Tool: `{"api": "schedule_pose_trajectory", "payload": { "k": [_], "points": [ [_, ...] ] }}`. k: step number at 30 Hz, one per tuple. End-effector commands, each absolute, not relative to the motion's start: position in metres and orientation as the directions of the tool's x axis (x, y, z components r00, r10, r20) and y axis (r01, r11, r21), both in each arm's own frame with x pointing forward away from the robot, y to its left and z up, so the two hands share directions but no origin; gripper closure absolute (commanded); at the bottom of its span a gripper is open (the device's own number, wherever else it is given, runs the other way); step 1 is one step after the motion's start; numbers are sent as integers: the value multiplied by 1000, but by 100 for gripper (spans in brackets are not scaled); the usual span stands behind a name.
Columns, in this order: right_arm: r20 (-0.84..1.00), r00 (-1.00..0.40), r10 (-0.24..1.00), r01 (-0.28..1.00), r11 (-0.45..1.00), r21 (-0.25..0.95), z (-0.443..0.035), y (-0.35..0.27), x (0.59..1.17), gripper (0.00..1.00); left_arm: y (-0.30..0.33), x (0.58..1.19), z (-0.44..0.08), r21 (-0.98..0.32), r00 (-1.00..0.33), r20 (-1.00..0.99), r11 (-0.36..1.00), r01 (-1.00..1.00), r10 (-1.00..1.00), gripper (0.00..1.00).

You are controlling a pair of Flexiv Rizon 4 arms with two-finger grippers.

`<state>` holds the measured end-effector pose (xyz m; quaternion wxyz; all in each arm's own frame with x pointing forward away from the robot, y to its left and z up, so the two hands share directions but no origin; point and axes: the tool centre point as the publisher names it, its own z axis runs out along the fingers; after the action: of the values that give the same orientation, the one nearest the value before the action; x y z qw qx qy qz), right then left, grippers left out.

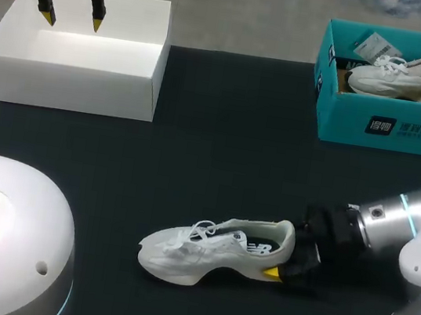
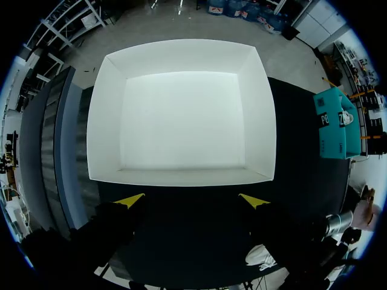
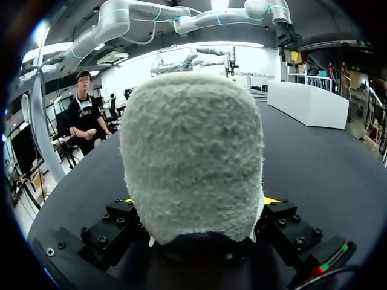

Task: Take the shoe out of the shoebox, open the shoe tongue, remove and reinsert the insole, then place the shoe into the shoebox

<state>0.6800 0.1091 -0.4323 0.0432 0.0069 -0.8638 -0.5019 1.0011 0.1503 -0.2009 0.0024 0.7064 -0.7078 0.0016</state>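
Shoe: a white lace-up trainer (image 1: 216, 249) lies out on the black desk (image 1: 218, 159), well apart from both boxes. Its toe points toward the left arm's side and its heel toward the right arm.

Look: a thick pale sole, loose white laces over the tongue and a dark lining showing in the opening. The right wrist view fills with a fuzzy grey-white heel.

Right claw: the right claw (image 1: 284, 257) comes in low along the desk and grips the heel, a yellow tip pressed to each side of it.

Step in hand: the shoe is out of its box and steadied by the heel. The tongue looks unopened under the laces, and no insole lies on the desk, so the tongue step appears to be next.

Next move calls for: a second claw at the laces to lift the tongue forward while the heel grip holds the shoe from sliding. The left arm is far off and would have to cross the desk.

Left claw: the left claw (image 1: 73, 22) hangs above the white shoebox (image 1: 72, 77) at the far corner, fingers spread wide and holding nothing.

White shoebox: lidless, its floor bare in the left wrist view.

Teal box: the teal box (image 1: 390, 125) at the opposite far corner holds a second white shoe (image 1: 405, 76).
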Motion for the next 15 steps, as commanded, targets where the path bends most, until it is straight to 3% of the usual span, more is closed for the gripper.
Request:
{"api": "schedule_pose_trajectory", "payload": {
  "k": [1, 15],
  "points": [
    [52, -999, 7, 49, 497, 867, -434, 106, 674, 100, 150, 1001, -200, 1, -1, 3, 1, -1000, -1000, 0],
    [36, -991, 132, 99, 512, 853, -430, 88, 674, 100, 150, 1001, -200, 1, -1, 3, 1, -1000, -1000, 0]
  ]
}}
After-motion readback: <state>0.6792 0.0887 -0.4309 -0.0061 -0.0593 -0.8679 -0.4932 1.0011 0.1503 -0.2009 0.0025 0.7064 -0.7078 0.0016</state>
